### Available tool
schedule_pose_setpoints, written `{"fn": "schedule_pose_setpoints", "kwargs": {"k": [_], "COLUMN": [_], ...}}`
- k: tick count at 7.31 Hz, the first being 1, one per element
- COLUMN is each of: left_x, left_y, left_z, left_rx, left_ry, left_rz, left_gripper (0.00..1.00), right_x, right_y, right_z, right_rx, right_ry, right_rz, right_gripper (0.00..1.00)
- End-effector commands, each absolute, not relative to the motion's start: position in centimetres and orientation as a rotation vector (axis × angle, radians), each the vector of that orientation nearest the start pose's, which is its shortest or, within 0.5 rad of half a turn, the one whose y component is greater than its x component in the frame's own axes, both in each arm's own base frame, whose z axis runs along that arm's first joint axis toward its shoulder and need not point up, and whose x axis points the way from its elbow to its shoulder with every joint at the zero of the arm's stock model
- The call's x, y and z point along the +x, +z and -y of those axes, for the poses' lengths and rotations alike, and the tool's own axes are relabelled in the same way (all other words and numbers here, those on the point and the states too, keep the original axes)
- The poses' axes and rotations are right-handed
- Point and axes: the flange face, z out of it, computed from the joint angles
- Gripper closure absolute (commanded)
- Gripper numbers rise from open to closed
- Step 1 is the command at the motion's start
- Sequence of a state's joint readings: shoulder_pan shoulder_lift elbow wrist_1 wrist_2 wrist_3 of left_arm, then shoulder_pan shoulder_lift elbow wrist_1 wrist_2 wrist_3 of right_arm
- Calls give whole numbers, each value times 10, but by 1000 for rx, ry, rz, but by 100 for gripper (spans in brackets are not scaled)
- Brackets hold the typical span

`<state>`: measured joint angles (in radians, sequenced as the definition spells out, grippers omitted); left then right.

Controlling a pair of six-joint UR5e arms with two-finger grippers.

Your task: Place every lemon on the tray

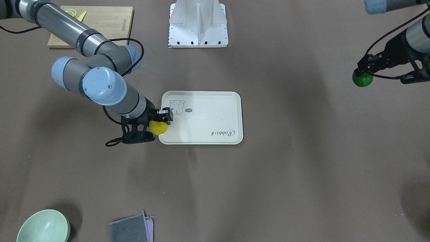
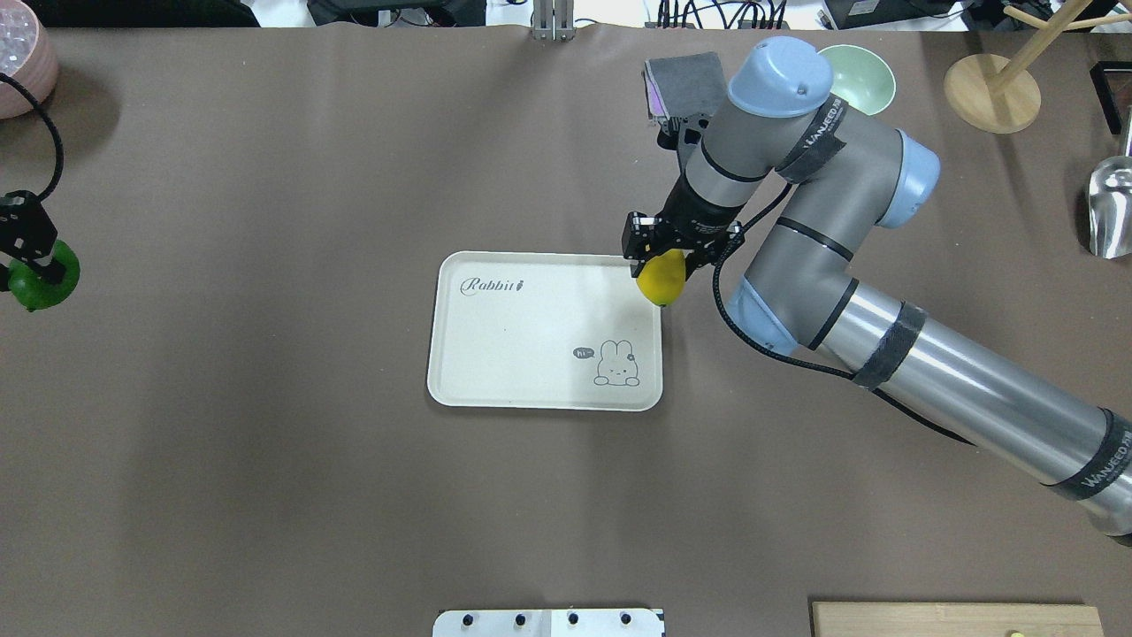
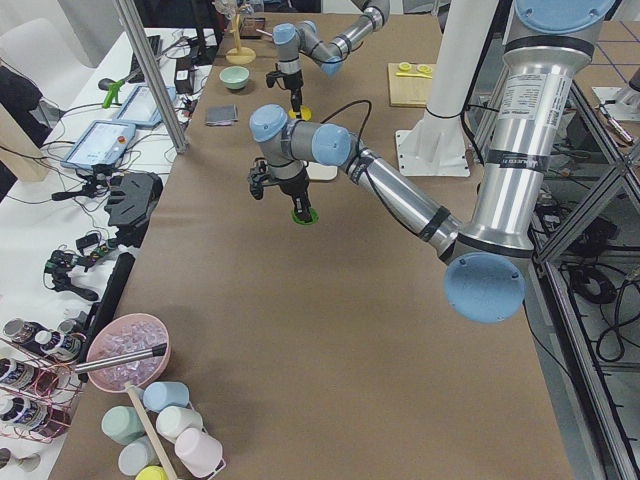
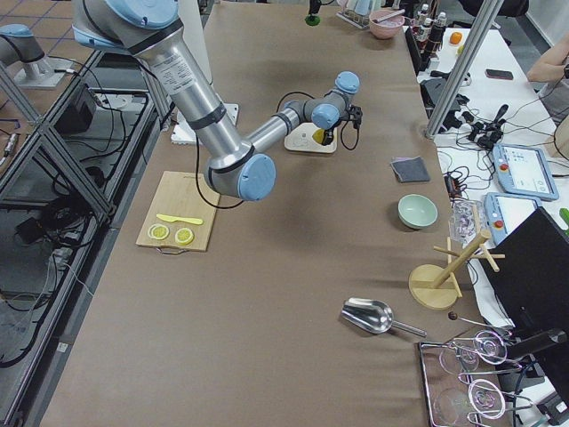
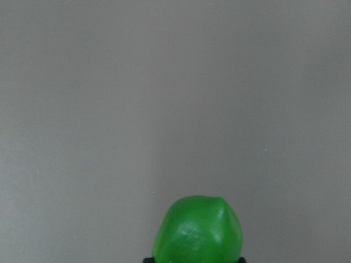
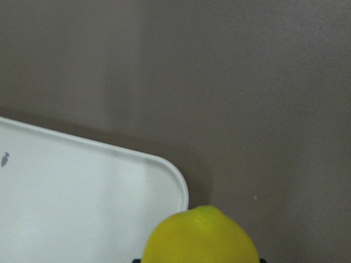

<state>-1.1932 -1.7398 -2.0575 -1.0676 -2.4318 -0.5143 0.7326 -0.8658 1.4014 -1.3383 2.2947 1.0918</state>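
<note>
The yellow lemon [image 2: 662, 280] hangs over the far right corner of the tray [image 2: 531, 354], straddling its rim, pinched between the fingers of the right gripper [image 2: 674, 258]; whether it touches the tray cannot be told. The tray lies flat at the middle of the tabletop. The right arm comes in from the table's near right corner, folds at the elbow and points its wrist straight down over that corner of the tray. The green lemon [image 2: 39, 281] is well apart from the tray, close to the table's left edge, high over the brown surface with the fingers of the left gripper [image 2: 35, 262] closed against it from above. Along the far edge, toward the right, lie a folded grey cloth [image 1: 129, 230] and a pale green bowl [image 1: 43, 227]. A wooden cutting board [image 1: 100, 23] with lemon slices [image 4: 171, 234] sits at the near right corner, behind the right arm.
</note>
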Motion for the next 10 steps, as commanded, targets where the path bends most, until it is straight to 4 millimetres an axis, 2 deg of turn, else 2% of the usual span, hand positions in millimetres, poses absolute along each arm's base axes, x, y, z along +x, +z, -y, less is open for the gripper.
{"fn": "schedule_pose_setpoints", "kwargs": {"k": [1, 2, 3, 4, 5, 6, 7, 8, 9, 10], "left_x": [116, 116, 116, 126, 137, 144, 159, 170, 194, 210], "left_y": [384, 377, 366, 363, 341, 333, 323, 314, 311, 307], "left_z": [470, 468, 464, 471, 492, 495, 495, 494, 490, 494], "left_rx": [-206, -196, -185, -187, -177, -184, -185, -194, -220, -235], "left_ry": [-73, -70, -72, -58, -81, -111, -86, -93, -84, -80], "left_rz": [-782, -788, -796, -795, -803, -806, -810, -814, -806, -800], "left_gripper": [100, 100, 100, 100, 100, 100, 100, 100, 100, 100], "right_x": [-532, -539, -544, -546, -548, -546, -536, -520, -498, -474], "right_y": [259, 265, 269, 273, 277, 277, 274, 272, 270, 272], "right_z": [532, 527, 526, 527, 524, 525, 533, 548, 564, 580], "right_rx": [-174, -170, -170, -170, -172, -170, -160, -150, -145, -160], "right_ry": [-43, -52, -56, -54, -58, -57, -44, -20, 8, 29], "right_rz": [981, 969, 960, 954, 953, 954, 960, 967, 980, 1000], "right_gripper": [100, 100, 94, 58, 35, 7, 0, 0, 0, 0]}}
